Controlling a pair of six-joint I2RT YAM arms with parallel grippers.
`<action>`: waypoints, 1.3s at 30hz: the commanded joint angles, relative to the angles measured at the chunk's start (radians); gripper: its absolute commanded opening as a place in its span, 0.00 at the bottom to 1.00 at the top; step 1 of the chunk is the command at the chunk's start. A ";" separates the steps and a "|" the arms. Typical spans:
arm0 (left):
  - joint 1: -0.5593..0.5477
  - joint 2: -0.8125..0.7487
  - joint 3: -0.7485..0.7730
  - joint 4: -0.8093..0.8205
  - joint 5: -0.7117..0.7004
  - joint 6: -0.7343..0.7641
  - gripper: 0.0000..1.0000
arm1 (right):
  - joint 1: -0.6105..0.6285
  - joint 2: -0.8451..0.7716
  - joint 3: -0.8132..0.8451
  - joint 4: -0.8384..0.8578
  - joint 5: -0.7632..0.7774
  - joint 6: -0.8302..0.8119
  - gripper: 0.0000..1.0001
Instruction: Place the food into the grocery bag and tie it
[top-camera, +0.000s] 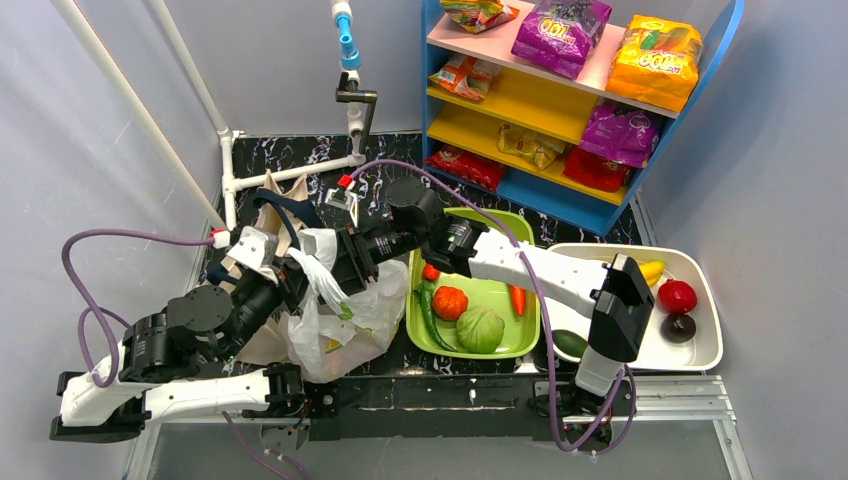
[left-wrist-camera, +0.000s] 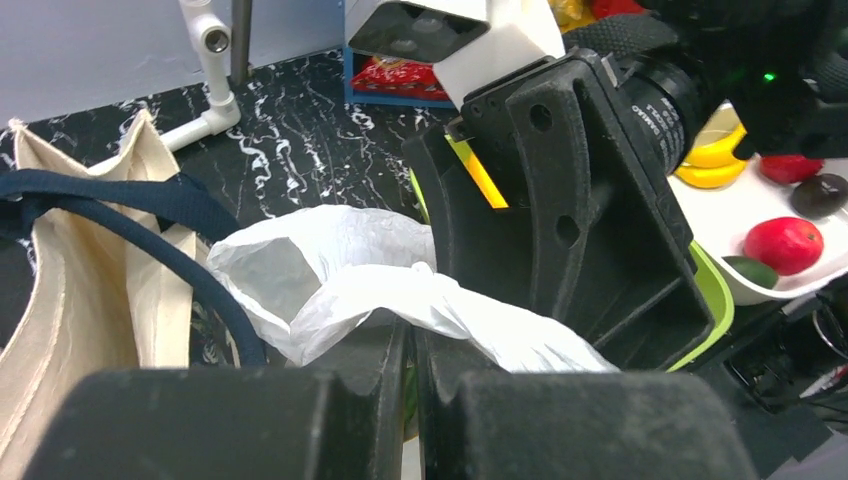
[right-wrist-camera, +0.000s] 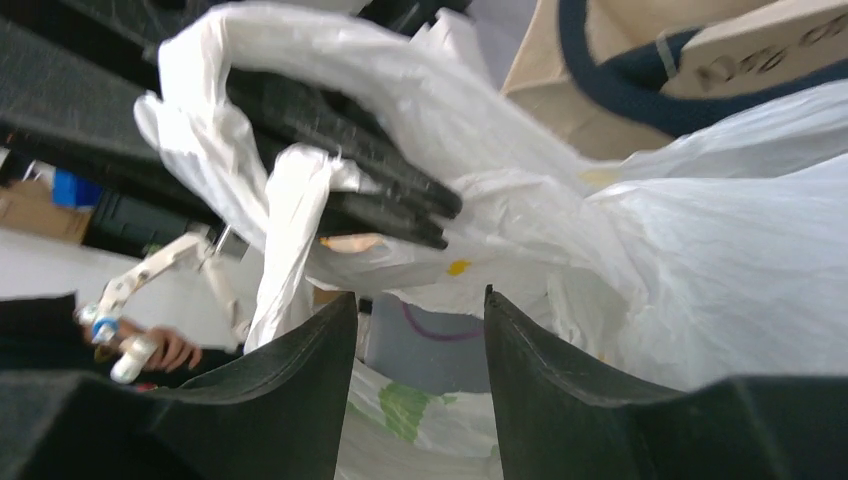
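Bag (top-camera: 340, 320) of thin white plastic, low down between both claws, mouth up. Left claw (left-wrist-camera: 410, 390) shut tight on a white handle (left-wrist-camera: 400, 300), with the plastic pulled up and draped over its tips. Right claw (right-wrist-camera: 415, 370) close in front of the left one, fingers apart, nothing pinched, bag wall just past its tips. Something yellow and something green showing through the plastic just below the left claw, so likely some food (top-camera: 330, 345) packed already. Purple pack (top-camera: 560, 35) and orange pack (top-camera: 655, 60) up on the shelf (top-camera: 600, 200), far behind the right claw. Hard to tell if those belong in the bag too. Looks like tying begun but not finished: handle looped round the left tips, no clear knot to see. Left to do, at a guess: grab the other handle with the right claw, cross the two, pull tight.
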 joint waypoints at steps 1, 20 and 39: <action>0.002 0.062 0.037 -0.011 -0.121 -0.086 0.00 | 0.022 -0.033 0.031 0.098 0.155 -0.028 0.58; 0.002 0.128 0.081 -0.029 -0.306 -0.156 0.00 | 0.039 -0.068 -0.073 0.349 0.150 -0.041 0.60; 0.002 0.176 0.083 -0.023 -0.376 -0.273 0.00 | 0.062 0.000 0.004 0.315 0.242 0.022 0.57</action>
